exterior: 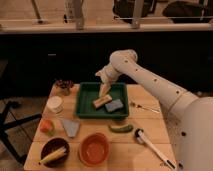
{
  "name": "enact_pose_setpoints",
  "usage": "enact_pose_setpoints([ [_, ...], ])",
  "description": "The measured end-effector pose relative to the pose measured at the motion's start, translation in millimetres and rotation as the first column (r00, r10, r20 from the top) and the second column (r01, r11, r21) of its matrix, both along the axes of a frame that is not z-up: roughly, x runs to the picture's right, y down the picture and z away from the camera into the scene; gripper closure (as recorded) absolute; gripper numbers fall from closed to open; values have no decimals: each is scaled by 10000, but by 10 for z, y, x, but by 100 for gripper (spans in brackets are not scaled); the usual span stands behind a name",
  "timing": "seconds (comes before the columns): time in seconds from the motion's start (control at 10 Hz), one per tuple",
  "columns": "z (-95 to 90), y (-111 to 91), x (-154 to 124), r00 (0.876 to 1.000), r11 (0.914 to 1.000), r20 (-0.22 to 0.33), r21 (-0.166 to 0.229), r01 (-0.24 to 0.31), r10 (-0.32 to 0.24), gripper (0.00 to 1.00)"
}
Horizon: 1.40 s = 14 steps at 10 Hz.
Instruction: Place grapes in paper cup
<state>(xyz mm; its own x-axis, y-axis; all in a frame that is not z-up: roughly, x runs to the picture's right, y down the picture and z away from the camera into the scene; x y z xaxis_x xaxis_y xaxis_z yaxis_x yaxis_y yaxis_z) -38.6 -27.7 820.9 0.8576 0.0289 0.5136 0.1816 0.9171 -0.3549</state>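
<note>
The grapes point(63, 85), a small dark bunch, sit at the far left corner of the wooden table. In front of them, near the left edge, stands the white paper cup point(54, 104), upright. My gripper point(104, 88) hangs over the green tray point(84, 111), fingers pointing down well above a yellow sponge point(102, 101). It is open and holds nothing. It is about a tray's width to the right of the grapes and the cup.
A grey-blue sponge point(114, 105) also lies in the tray. An orange bowl point(95, 148), a dark bowl point(54, 150) with a corn cob, an orange-red fruit point(46, 125) and a grey wedge point(71, 127) fill the front left. A green vegetable point(121, 128), a brush point(150, 145) and a fork point(144, 106) lie on the right.
</note>
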Motion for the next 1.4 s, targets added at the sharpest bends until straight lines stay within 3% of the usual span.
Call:
enact_pose_setpoints([
  [0.5, 27, -32, -544, 9968, 9988, 637, 158, 464, -473, 20],
  [1.4, 79, -63, -568, 9954, 9979, 717, 205, 619, -633, 20],
])
